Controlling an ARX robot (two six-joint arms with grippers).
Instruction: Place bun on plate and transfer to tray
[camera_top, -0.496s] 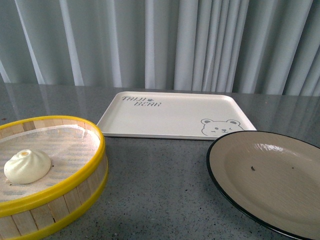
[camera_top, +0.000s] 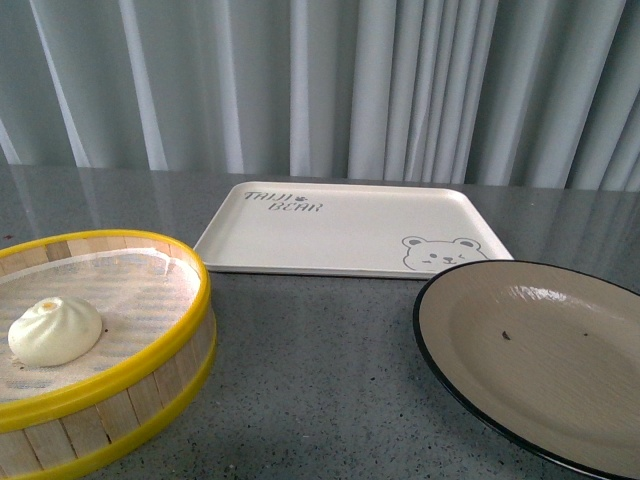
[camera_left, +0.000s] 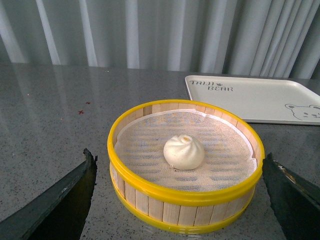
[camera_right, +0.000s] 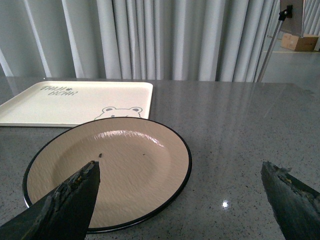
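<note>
The white pleated bun (camera_top: 55, 331) lies inside the yellow-rimmed bamboo steamer (camera_top: 190, 330) at the front left; it also shows in the left wrist view (camera_left: 184, 152). The grey-brown plate (camera_top: 470, 330) with a black rim sits empty at the front right and shows in the right wrist view (camera_right: 160, 165). The cream tray (camera_top: 330, 235) with a bear drawing lies empty behind them. My left gripper (camera_left: 181, 200) is open, short of the steamer (camera_left: 185, 192), its fingers wider than the steamer. My right gripper (camera_right: 182, 200) is open, one finger (camera_right: 70, 205) over the plate's near edge. Neither arm shows in the front view.
Everything stands on a grey speckled tabletop (camera_top: 320, 390). Pale curtains (camera_top: 320, 90) hang behind the table. In the right wrist view a stand and a cardboard box (camera_right: 297, 42) are on the floor beyond the table's far side.
</note>
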